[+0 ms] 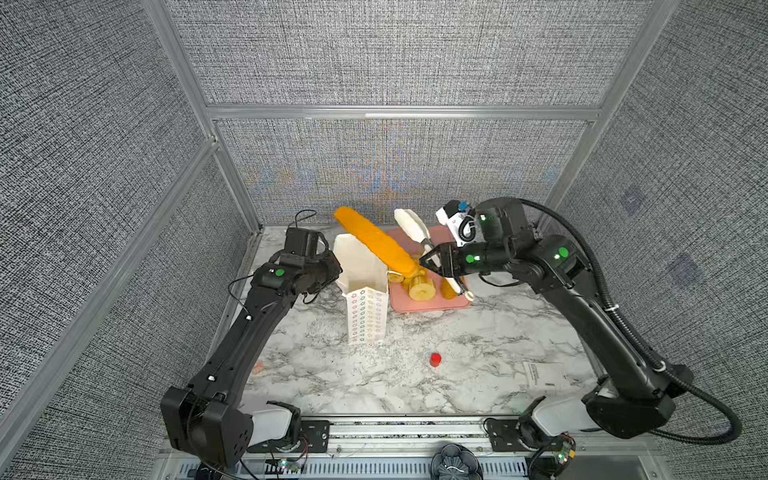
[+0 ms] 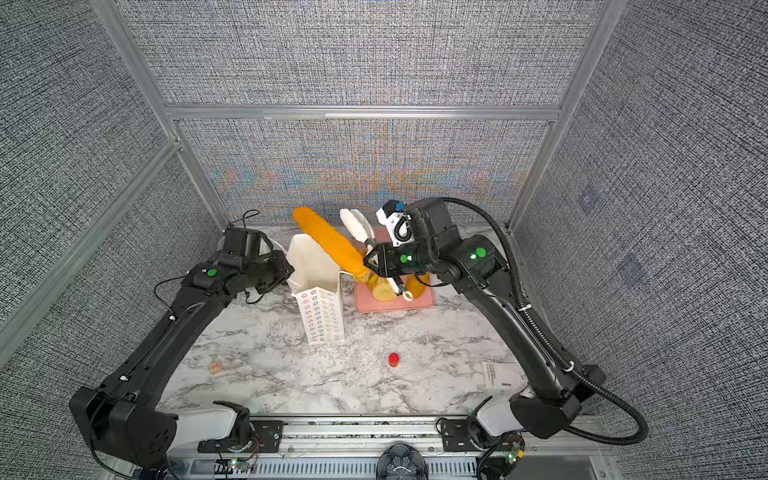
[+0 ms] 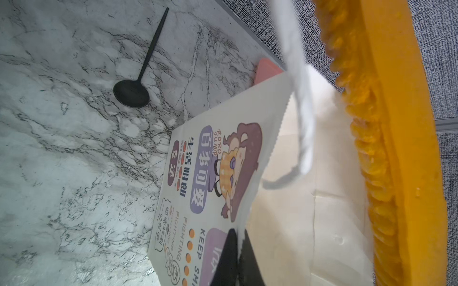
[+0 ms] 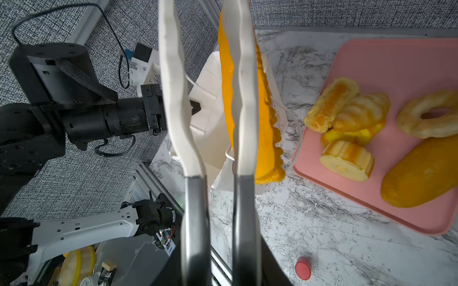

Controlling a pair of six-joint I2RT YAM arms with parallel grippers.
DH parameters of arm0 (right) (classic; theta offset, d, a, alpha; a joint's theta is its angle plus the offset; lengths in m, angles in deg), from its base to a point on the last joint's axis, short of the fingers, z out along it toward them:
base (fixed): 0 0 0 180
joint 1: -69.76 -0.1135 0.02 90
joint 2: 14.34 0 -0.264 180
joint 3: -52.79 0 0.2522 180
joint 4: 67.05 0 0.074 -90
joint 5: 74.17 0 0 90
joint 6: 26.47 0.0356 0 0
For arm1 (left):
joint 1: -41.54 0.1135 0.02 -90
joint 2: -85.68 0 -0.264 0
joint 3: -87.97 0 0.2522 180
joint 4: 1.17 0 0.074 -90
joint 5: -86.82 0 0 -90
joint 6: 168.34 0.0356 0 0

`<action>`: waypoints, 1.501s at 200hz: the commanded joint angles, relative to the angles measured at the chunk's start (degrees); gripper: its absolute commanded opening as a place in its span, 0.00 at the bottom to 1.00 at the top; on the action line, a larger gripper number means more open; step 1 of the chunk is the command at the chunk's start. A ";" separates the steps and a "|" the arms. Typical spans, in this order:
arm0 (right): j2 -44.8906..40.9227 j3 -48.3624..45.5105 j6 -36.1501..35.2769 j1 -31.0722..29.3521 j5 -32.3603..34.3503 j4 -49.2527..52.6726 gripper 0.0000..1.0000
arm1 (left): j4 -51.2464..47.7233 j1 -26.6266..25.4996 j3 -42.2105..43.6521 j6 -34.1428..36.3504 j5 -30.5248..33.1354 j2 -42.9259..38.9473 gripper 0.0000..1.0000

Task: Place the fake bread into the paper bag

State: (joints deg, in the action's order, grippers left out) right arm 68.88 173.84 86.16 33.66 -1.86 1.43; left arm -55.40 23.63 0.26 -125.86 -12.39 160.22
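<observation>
The paper bag [image 1: 365,316] [image 2: 322,316] stands open on the marble, and my left gripper [image 1: 336,268] [image 3: 238,260] is shut on its rim [image 3: 285,198]. A long orange loaf of fake bread [image 1: 374,243] [image 2: 328,239] [image 4: 265,128] leans slanted across the bag's mouth. Its low end is past the rim on the tray side, outside the bag. My right gripper [image 1: 430,262] [image 4: 220,267] holds white-tipped tongs [image 1: 409,222] [image 4: 173,99]. The blades stand apart with nothing between them, the loaf just beside one. More fake bread [image 4: 347,158] lies on the tray.
A pink tray [image 1: 432,306] [image 4: 396,62] right of the bag carries a ring cake [image 4: 431,114], a second long loaf [image 4: 421,173] and buns. A red cylinder [image 1: 435,359] stands on the marble in front. A black spoon [image 3: 138,81] lies left of the bag. A paper label [image 1: 544,374] lies at the right.
</observation>
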 commanded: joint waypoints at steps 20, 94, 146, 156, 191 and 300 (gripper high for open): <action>2.38 4.06 -3.16 3.18 -0.37 3.72 0.37 | -0.48 0.16 -0.01 1.30 -0.68 -0.30 0.06; 3.08 -0.06 -3.74 11.31 -15.42 11.23 0.44 | -0.68 0.21 -0.49 1.66 -1.50 0.29 0.06; 1.64 -7.13 -3.05 12.80 -24.35 9.57 0.51 | -0.93 0.23 -0.82 1.91 -1.70 0.71 0.06; 1.42 -7.78 -2.50 12.91 -25.22 8.71 0.53 | -0.93 0.20 -0.81 1.91 -1.76 0.78 0.06; 2.11 -8.03 -2.43 13.29 -25.29 9.02 0.58 | -1.09 0.22 -0.84 2.00 -1.68 0.57 0.06; 0.98 -12.91 -2.97 13.72 -29.01 9.37 0.60 | -1.03 0.33 -0.93 1.97 -1.68 0.95 0.06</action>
State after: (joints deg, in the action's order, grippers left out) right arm 70.63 161.97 83.71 47.36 -28.40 11.60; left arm -55.86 24.00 -0.33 -124.66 -13.68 160.90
